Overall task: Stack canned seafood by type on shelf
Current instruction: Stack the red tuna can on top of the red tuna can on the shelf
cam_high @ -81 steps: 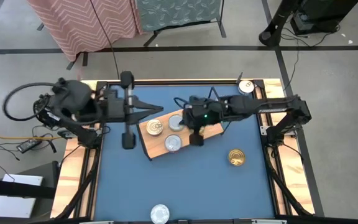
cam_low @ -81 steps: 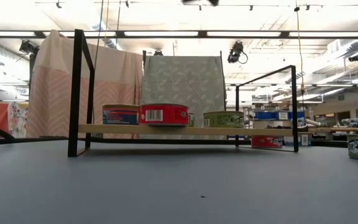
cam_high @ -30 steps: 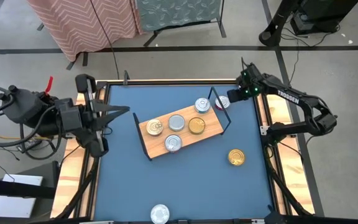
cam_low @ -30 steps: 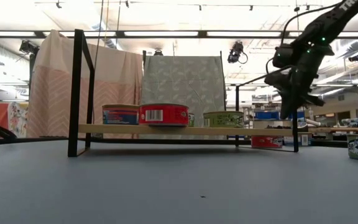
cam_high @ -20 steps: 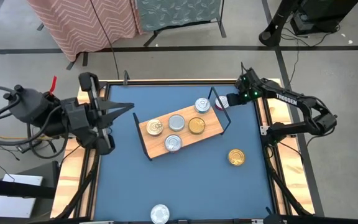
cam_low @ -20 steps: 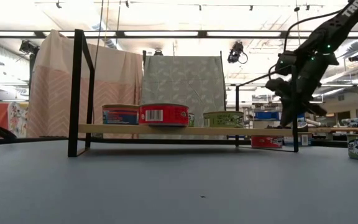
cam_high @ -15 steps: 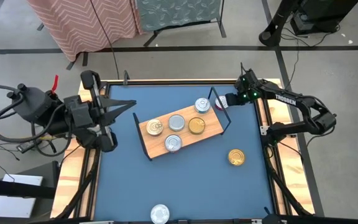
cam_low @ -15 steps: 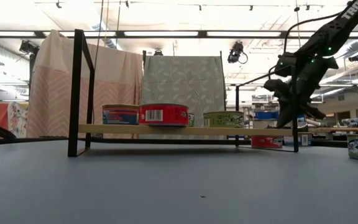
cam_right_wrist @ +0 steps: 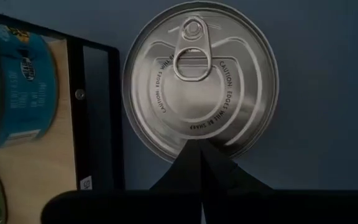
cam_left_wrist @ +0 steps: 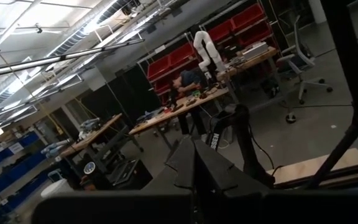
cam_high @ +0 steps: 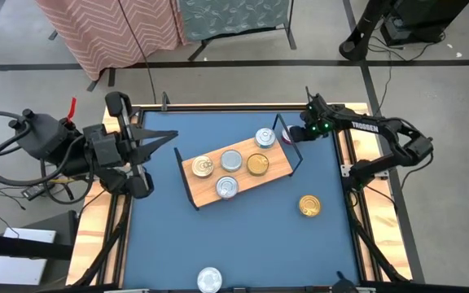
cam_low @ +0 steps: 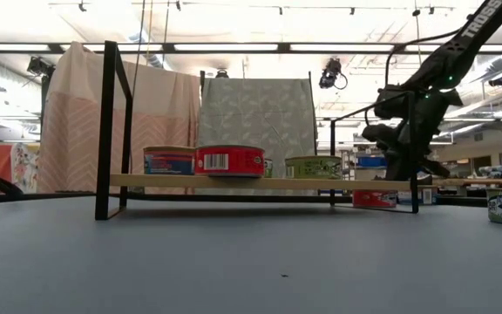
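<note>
**Right gripper over the silver tin beside the shelf**

At the far right end of the shelf (cam_high: 238, 172), the right gripper (cam_high: 297, 133) hangs over a silver-lidded tin (cam_right_wrist: 200, 79) sitting on the blue table (cam_high: 243, 236), just outside the black wire end frame (cam_right_wrist: 96, 118). Fingers are pressed together, nothing held. The wrist view looks straight down on the lid: pull-tab, "caution edges" embossing, fingertips meeting at the near rim.

Five tins on the board: silver (cam_high: 231, 159), gold (cam_high: 257, 164), another silver (cam_high: 227, 188), a gold one (cam_high: 203, 167), one at the far end (cam_high: 265, 137). Loose tins: gold (cam_high: 309, 206) on the table right of the shelf, silver (cam_high: 209, 279) near the front edge.

Left gripper (cam_high: 169, 137) parked off the shelf's left, also closed, empty.

Handling, my read: tin is rigid, dense for its size, smooth metal wall, so slippery. Flat and low, little wall to pinch. Jaws need to open wider than the lid, drop around the rim, squeeze across the diameter. Avoid the pull-tab. Wire frame sits close; watch finger clearance on that side.
</note>
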